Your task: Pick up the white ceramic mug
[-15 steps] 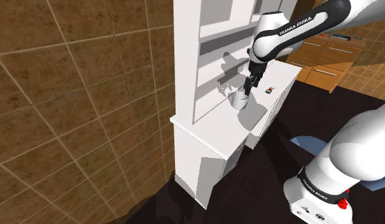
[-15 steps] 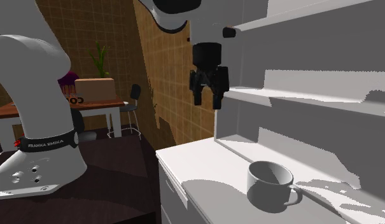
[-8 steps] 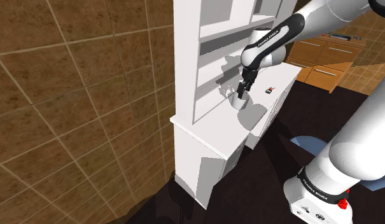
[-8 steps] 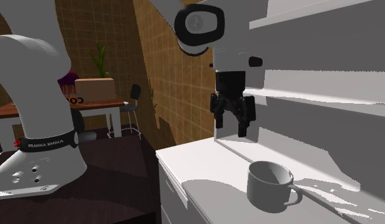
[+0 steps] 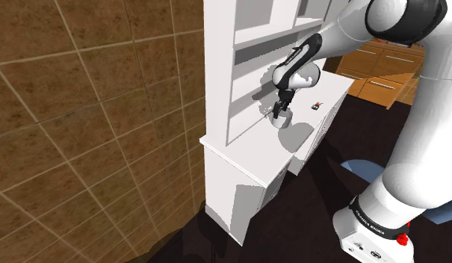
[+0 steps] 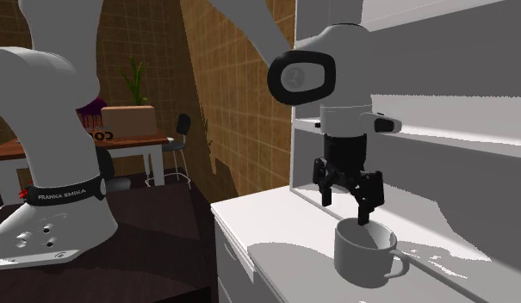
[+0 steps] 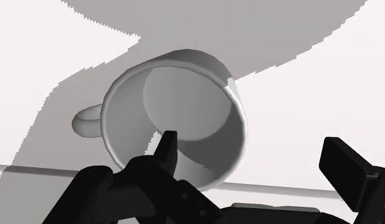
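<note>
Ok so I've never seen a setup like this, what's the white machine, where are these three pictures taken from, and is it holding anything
It is a white jointed robot arm ending in an all-black two-fingered pincer. One picture looks down from beside the arm's base, one looks across the counter from the side, and one comes from a camera on the hand, looking along the fingers. On the white cabinet counter stands one upright plain white mug with a side handle. Nothing is held: the pincer is open just above the mug's rim, one finger over the opening, the other outside it.
</note>
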